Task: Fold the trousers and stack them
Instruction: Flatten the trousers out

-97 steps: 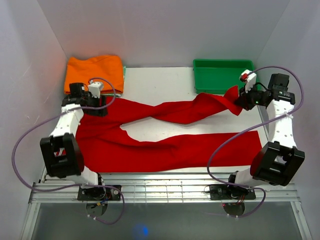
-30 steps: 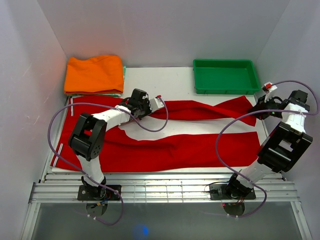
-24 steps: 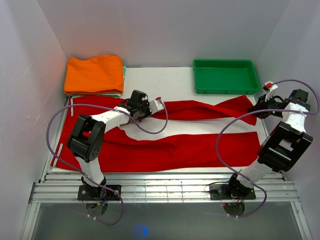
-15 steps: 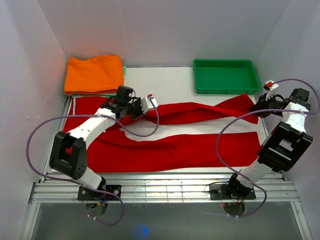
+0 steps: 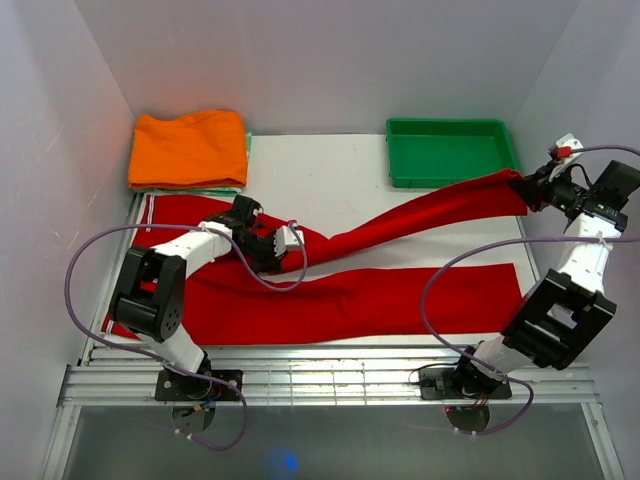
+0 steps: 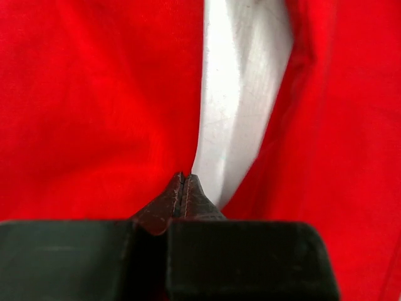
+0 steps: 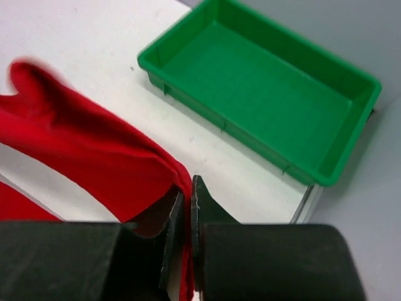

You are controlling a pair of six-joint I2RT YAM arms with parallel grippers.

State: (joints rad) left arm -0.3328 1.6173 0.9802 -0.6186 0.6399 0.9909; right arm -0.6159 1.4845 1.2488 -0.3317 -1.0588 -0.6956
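One trousers (image 5: 350,300) leg clamped in right claw (image 7: 187,191), left claw (image 6: 182,182) closed at crotch

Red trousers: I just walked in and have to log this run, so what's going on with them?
Both arms are working on the trousers, spread on the table and not yet folded. The right gripper is shut on the far leg at its hem, holding it lifted beside the green tray. The left gripper is shut, low at the crotch; whether it pinches cloth cannot be seen. The near leg lies flat. An orange pile sits far left.
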